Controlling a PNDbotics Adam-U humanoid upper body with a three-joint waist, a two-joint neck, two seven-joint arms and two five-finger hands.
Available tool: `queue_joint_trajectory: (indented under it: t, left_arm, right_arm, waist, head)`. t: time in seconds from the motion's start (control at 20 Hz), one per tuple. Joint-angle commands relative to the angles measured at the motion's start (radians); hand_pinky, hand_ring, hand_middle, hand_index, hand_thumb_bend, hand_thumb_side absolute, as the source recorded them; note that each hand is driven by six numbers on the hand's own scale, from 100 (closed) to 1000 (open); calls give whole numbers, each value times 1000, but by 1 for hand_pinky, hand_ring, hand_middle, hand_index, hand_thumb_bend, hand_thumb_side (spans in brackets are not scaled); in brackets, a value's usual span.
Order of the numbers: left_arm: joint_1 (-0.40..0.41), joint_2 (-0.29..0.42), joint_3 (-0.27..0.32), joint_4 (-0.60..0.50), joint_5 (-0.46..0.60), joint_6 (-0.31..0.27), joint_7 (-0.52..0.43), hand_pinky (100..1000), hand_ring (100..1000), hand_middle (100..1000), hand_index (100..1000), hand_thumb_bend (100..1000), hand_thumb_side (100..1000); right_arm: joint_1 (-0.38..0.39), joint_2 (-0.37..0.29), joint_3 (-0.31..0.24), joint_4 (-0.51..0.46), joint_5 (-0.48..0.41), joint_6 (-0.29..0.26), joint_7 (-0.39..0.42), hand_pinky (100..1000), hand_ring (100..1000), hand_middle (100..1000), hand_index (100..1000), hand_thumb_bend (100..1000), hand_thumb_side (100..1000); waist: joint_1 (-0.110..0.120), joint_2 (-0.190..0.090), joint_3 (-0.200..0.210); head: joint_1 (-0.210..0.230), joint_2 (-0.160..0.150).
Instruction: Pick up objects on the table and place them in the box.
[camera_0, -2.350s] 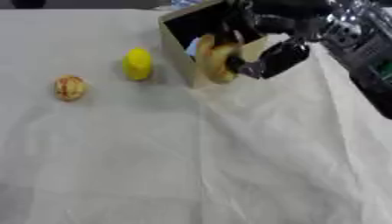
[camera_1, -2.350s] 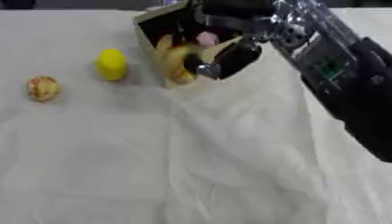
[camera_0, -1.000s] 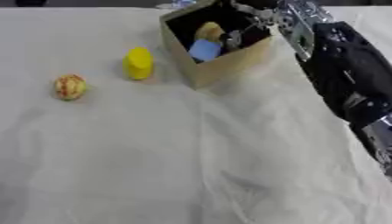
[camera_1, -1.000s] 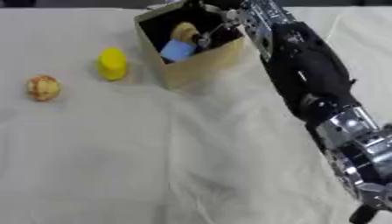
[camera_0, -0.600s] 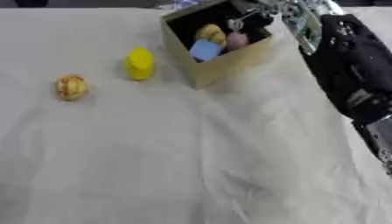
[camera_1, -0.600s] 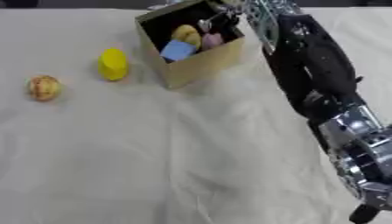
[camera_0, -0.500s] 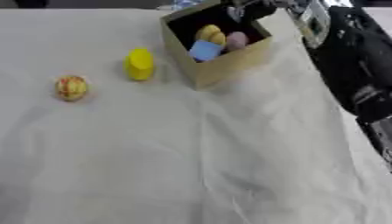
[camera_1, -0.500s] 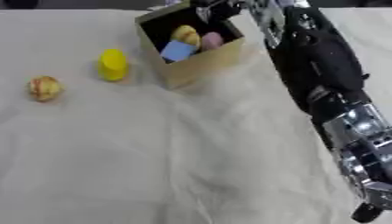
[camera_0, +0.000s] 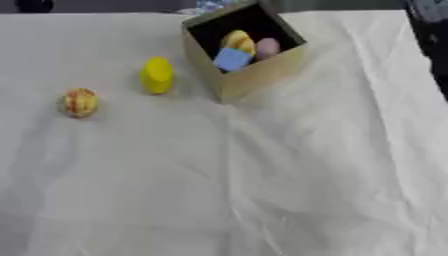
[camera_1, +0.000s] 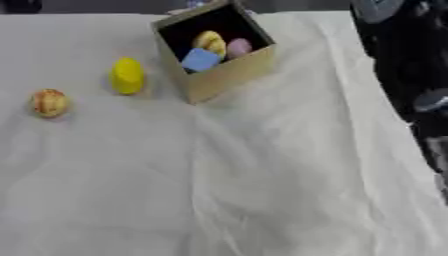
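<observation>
Right eye view showed the most of the robot's right arm (camera_1: 407, 65): a black limb with silver parts that ran down the right edge of the picture, from the upper corner to below the middle. It stood well apart from the box and touched nothing on the table. The right hand itself could not be found in either view, so I cannot tell if its fingers were spread or curled. The left hand did not show at all.

The open tan cardboard box (camera_0: 259, 75) stood at the far middle of the table, turned so that one corner pointed toward the camera. Inside it lay three things close together: a yellow rounded object (camera_0: 238, 41) at the back, a pink rounded object (camera_0: 268, 47) just beside it on the right, and a light blue square block (camera_0: 232, 59) in front of them.

Two things lay outside the box on the wrinkled white cloth (camera_0: 262, 190) that covered the table. A yellow oval object (camera_0: 157, 75) was near the left wall of the box, not touching it. A small round orange-and-yellow object (camera_0: 79, 102) rested further to the left and a little nearer to the camera, apart from the yellow one.
</observation>
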Motion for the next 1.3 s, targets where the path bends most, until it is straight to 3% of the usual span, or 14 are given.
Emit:
queue_joint_trajectory:
  t: [0.05, 0.2, 0.35, 0.65, 0.95, 1.15, 1.3]
  left_arm:
    - [-109, 164, -64, 135, -91, 22, -91, 826, 670, 641, 829, 221, 577]
    - [-228, 253, -147, 298, -187, -14, -242, 821, 702, 668, 851, 286, 567]
    - [-319, 297, -223, 438, -273, -90, -401, 819, 726, 693, 869, 338, 583]
    - [-450, 278, -321, 620, -407, -222, -618, 824, 771, 740, 903, 465, 571]
    - [-524, 215, -370, 747, -486, -305, -730, 826, 784, 752, 905, 543, 523]
    - [-537, 192, -385, 790, -498, -338, -774, 820, 776, 732, 878, 640, 403]
    - [-540, 180, -392, 804, -485, -345, -790, 813, 760, 707, 856, 650, 345]
  right_arm:
    - [22, -78, -9, -135, -107, 45, 9, 885, 837, 717, 842, 100, 252]
    - [74, -118, -17, -219, -167, 87, 6, 883, 831, 708, 835, 100, 309]
    - [124, -153, -30, -284, -195, 122, -5, 882, 828, 705, 831, 100, 327]
    - [168, -182, -48, -325, -219, 167, -19, 880, 819, 690, 822, 100, 361]
    - [176, -175, -51, -333, -238, 181, -21, 878, 811, 680, 815, 100, 371]
    - [177, -167, -53, -332, -244, 188, -26, 876, 805, 672, 809, 100, 377]
    - [177, -162, -53, -329, -244, 191, -28, 875, 803, 669, 807, 100, 379]
  waist:
    - [6, -21, -5]
    - [11, -22, -14]
    - [18, -20, -17]
    - [32, -20, -7]
    - [38, -21, 0]
    - [40, -21, 2]
    - [41, -21, 2]
  head:
    - [8, 7]
    - [16, 6]
    - [18, 3]
    - [13, 0]
    - [18, 0]
    - [22, -1]
    - [22, 0]
